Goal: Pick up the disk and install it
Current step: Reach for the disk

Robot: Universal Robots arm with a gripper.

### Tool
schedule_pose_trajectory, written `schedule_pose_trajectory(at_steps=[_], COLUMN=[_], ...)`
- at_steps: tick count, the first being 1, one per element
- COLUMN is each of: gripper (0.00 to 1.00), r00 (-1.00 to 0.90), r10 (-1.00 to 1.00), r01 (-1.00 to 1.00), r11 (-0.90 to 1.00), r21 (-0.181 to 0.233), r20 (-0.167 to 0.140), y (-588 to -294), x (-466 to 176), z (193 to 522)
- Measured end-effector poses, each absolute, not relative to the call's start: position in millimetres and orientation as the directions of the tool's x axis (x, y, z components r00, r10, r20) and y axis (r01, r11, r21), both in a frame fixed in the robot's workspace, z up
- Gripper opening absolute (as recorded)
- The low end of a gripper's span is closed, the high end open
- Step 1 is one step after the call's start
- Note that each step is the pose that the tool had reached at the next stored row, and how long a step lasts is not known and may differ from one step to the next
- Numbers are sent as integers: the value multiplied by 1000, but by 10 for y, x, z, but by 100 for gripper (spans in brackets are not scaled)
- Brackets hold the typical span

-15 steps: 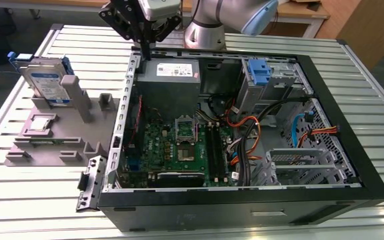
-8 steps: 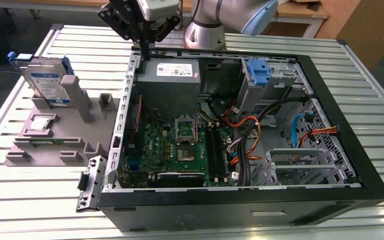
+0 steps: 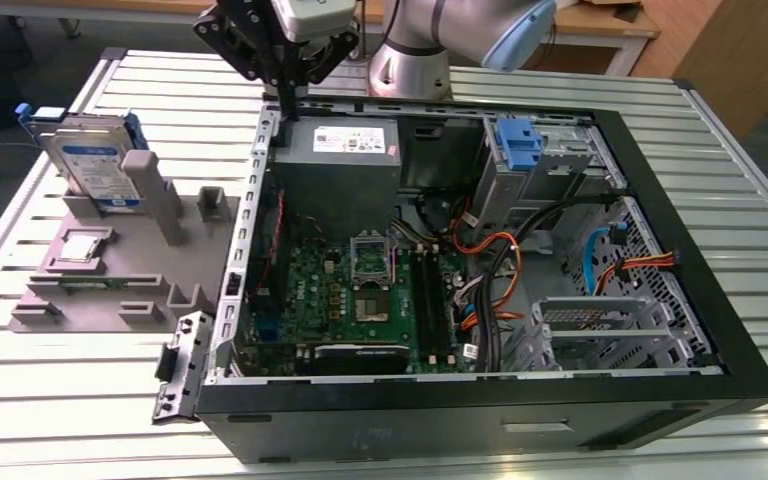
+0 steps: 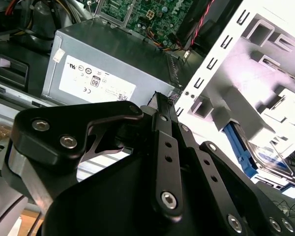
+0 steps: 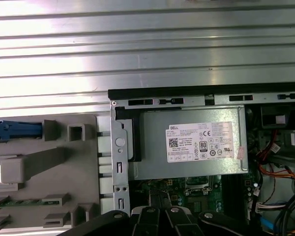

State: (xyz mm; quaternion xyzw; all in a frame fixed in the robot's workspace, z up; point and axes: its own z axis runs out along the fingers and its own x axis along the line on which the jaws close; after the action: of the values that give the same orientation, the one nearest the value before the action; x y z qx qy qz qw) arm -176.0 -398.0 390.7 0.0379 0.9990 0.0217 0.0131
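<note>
The disk (image 3: 95, 160) stands upright in a slot of the grey holder (image 3: 117, 290) on the exterior view's left, beside the open computer case (image 3: 491, 400). It is silver with a white-and-blue label and blue rails. Its blue rail edge (image 5: 14, 130) appears in the first wrist view, and its label and rail (image 4: 265, 164) in the second wrist view. My gripper (image 3: 284, 92) hangs over the case's back corner by the power supply (image 3: 337, 140), well apart from the disk. Its black fingers (image 4: 160, 105) lie together with nothing between them, as the first wrist view's gripper (image 5: 160, 214) also shows.
Inside the case are a green motherboard (image 3: 357, 290), orange cables (image 3: 491, 270), a grey cage with a blue latch (image 3: 524, 145) and another metal cage (image 3: 598, 325). A small square chip (image 3: 77, 247) lies on the holder. The ribbed metal table (image 3: 77, 400) surrounds everything.
</note>
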Motion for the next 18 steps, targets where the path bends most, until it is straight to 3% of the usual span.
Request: schedule_pose_trajectory(at_steps=[18], gripper=[10], r00=[-997], r10=[76], r01=[75], r11=[996], r21=[44], r20=[-24], y=[-3980], x=[-1798], z=[3904])
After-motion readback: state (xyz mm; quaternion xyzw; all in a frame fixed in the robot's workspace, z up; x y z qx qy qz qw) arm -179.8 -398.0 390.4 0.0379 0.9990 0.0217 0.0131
